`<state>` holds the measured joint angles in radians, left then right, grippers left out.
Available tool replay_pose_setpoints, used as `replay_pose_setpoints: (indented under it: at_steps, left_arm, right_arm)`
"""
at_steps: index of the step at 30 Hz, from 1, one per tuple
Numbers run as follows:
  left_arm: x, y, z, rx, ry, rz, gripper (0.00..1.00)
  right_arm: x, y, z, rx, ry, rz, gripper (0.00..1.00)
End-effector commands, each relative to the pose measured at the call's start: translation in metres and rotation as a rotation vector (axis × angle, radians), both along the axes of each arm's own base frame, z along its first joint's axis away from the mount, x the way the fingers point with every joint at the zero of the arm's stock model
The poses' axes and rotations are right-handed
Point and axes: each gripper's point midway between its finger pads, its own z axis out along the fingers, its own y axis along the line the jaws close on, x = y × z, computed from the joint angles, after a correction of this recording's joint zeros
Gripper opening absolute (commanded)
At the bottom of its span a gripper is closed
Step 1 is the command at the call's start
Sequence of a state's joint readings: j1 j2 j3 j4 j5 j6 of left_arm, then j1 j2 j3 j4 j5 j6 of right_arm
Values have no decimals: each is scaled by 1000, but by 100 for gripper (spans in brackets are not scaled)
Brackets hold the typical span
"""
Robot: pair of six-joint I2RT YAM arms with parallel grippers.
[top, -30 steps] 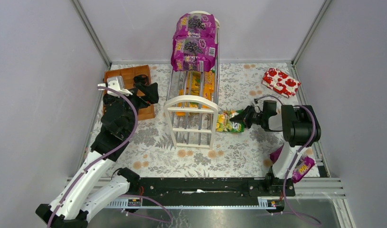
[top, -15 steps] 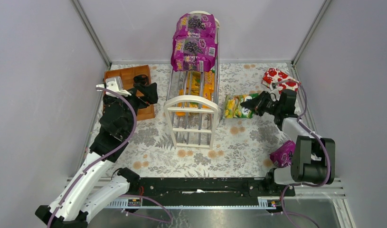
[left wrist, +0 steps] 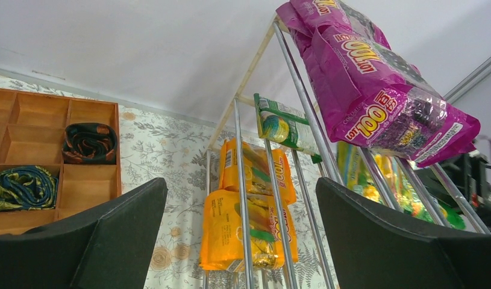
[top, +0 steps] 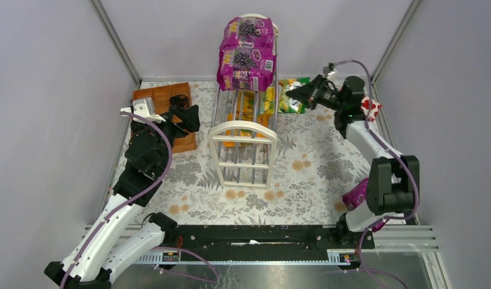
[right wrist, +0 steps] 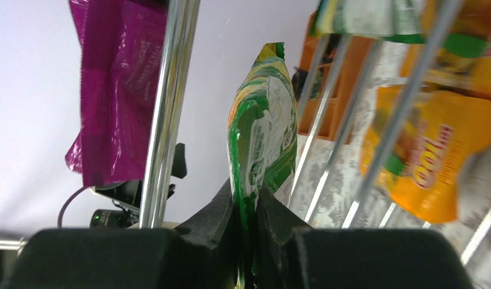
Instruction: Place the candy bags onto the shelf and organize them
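Right tool (top: 305, 95) is clamped on the green bag (top: 289, 96) by its edge seam, just right of the shelf (top: 243, 125), far end. Looks light, floppy, slick (seam's the safest pinch). Left tool (top: 184, 113) gapes open, left of the shelf.

Shelf (top: 243, 124): set mid-table, run front to back.
Top tier, far end: two top-tier bags (top: 246, 60), laid one behind the other.
Lower tier: lower-tier bags (top: 250, 108), laid beneath them.
Left of shelf: compartment tray (top: 161, 96).
Just right of shelf's far end: held bag (top: 288, 96), pinched in right gripper (top: 303, 94).
Beside right arm base: near bag (top: 357, 195).
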<state>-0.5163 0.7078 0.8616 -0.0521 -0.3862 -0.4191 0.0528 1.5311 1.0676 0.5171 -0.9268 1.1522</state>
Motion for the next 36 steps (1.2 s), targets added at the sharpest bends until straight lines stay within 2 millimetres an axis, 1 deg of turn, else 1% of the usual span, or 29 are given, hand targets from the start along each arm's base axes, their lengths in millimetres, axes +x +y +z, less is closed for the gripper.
replay_pose_setpoints:
  at_steps: [1,6,9,11,14,18,22,26,30,36]
  left_arm:
    - [-3,-1,14,-24,-42,-12,99]
    - [-3,-1,14,-24,-43,-14,99]
    - [-3,-1,14,-23,-43,-14,99]
    - [-3,-1,15,-24,-45,-11,99]
    - [-4,-1,16,-25,-48,-12,99]
    - [-5,-1,17,-27,-51,-15,99]
    - [-4,0,17,-26,-50,-13,99]
    - [-4,0,17,-26,-50,-9,99]
    - [-4,0,16,-25,-50,-9,99]
    - [-4,0,16,-26,-50,-10,99]
  right_arm:
    - [9,44,39,127,-50,110,5]
    - [28,83,30,194,-2,183,5]
    - [38,101,22,201,25,214,4]
    - [43,110,14,194,47,221,4]
    - [49,111,-2,173,71,195,4]
    - [56,111,-24,97,112,159,5]
    - [60,111,-36,74,132,147,8]
    - [66,109,-49,4,138,114,11]
    - [68,107,-54,-50,137,102,16]
    - [66,99,-53,-161,116,74,34]
